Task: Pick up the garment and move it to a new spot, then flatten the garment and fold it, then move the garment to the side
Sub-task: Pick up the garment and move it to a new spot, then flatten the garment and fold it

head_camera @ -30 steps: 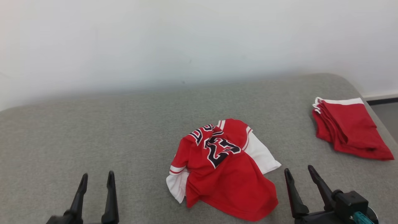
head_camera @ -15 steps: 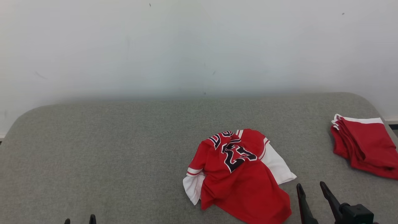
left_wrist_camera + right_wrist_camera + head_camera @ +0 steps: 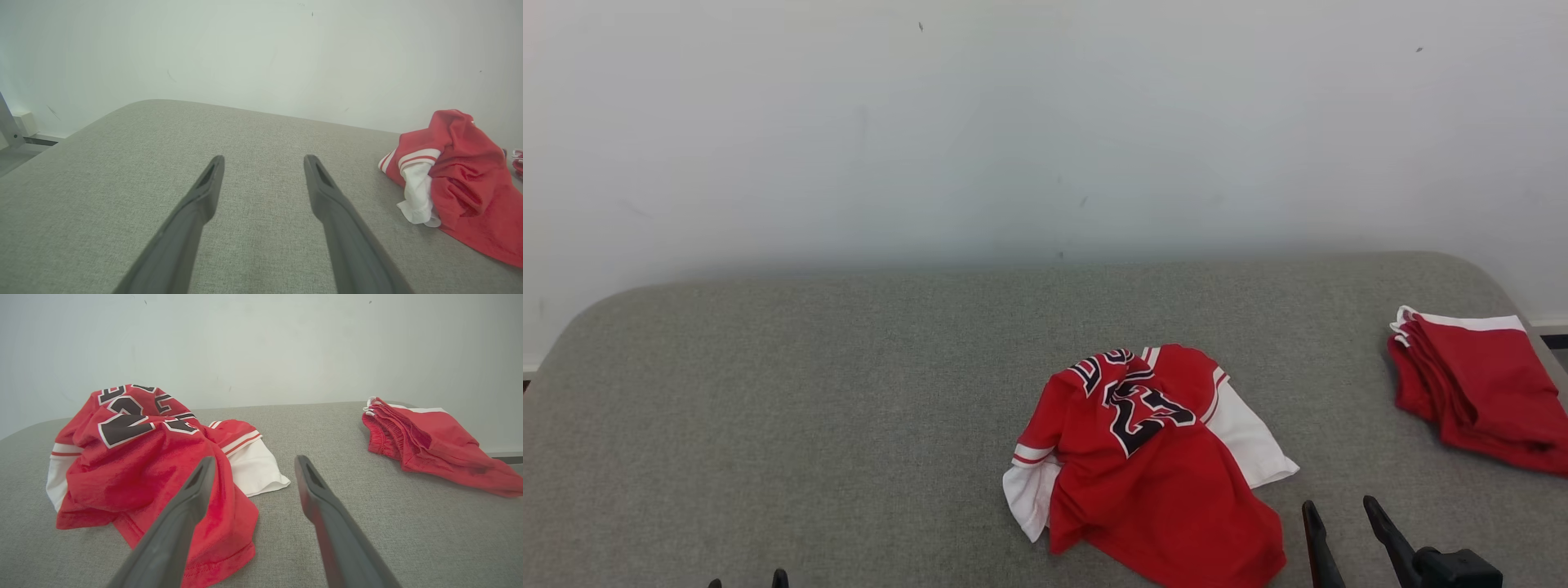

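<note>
On the grey padded surface (image 3: 809, 392), right of centre and toward the near edge: the garment (image 3: 1152, 465), a red jersey with white side panels and black lettering, lying crumpled in a loose heap, not flattened. Left gripper (image 3: 263, 159) has its fingers spread wide and holds nothing, over bare fabric, with the jersey well off to its right. Right gripper (image 3: 254, 458) is likewise spread wide and empty; in its wrist view the near red hem sits under the left finger, and no contact is visible. Judged step: the very first, the pick-up, not yet begun. The next move probably calls for the right gripper to drop onto a raised fold or the near hem and close on the cloth. The left arm has far more ground to cover. The fabric looks limp and likely to bunch, so a shallow pinch may slip. Count: one crumpled jersey; one folded red piece (image 3: 1478, 384) at the far right edge, layers uncountable; two grippers.
</note>
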